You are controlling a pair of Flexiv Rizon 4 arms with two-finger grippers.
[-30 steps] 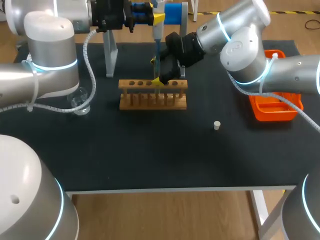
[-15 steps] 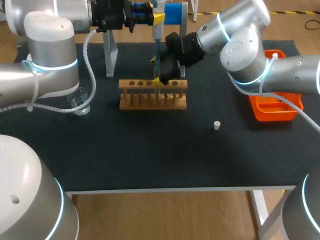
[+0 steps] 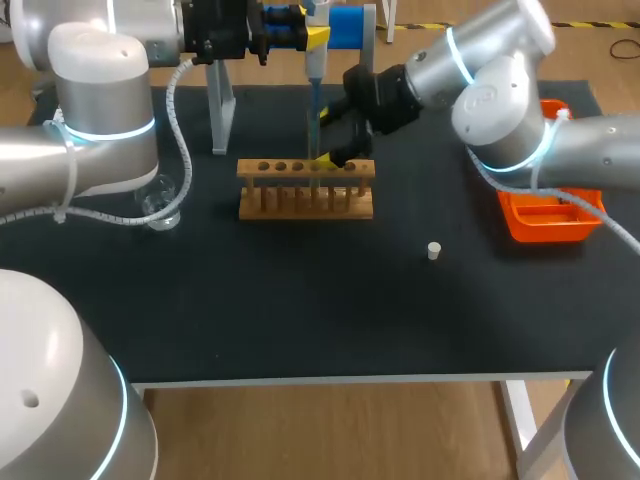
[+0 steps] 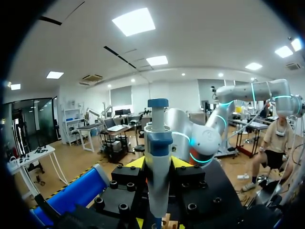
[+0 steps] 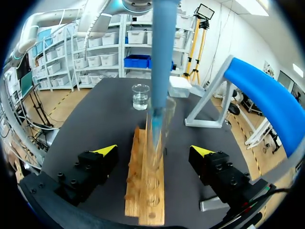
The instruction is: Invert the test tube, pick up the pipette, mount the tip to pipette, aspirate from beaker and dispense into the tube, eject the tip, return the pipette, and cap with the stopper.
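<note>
Now, head view. The left gripper (image 3: 312, 40) sits at top centre with its fingers closed on the pipette (image 3: 314, 75), which hangs vertical. The pipette's thin lower end reaches the middle holes of the wooden tube rack (image 3: 305, 190). The glass there is too faint to make out from this view. The right gripper (image 3: 328, 137) comes in from the upper right and sits just behind the rack, fingers parted and holding nothing. The beaker (image 3: 160, 205) stands at mid-left, well apart from the rack. The white stopper (image 3: 434, 251) lies alone right of centre, and the orange tray (image 3: 550, 220) is at the right edge.

Left wrist view. Both yellow-tipped fingers (image 4: 136, 163) press the pipette body from two sides, below its collar.

Right wrist view. The fingers (image 5: 106, 150) are spread wide, one on each side of the rack and touching nothing. The test tube (image 5: 159, 126) stands upright in the rack ahead of them, with the pipette tip going down into its mouth. The beaker stands beyond the rack's far end.

Judgement: this is the dispense step.

- **Test tube:** it is thin glass, so light, slick and fragile. Any hold should be on the wall above the rack, with gentle pressure.
- **Pipette:** the body is stiff plastic and takes a firm side grip. The slender tip could snag on the tube's rim.
- **Stopper:** it is small and light. Pinch it across its sides.
</note>
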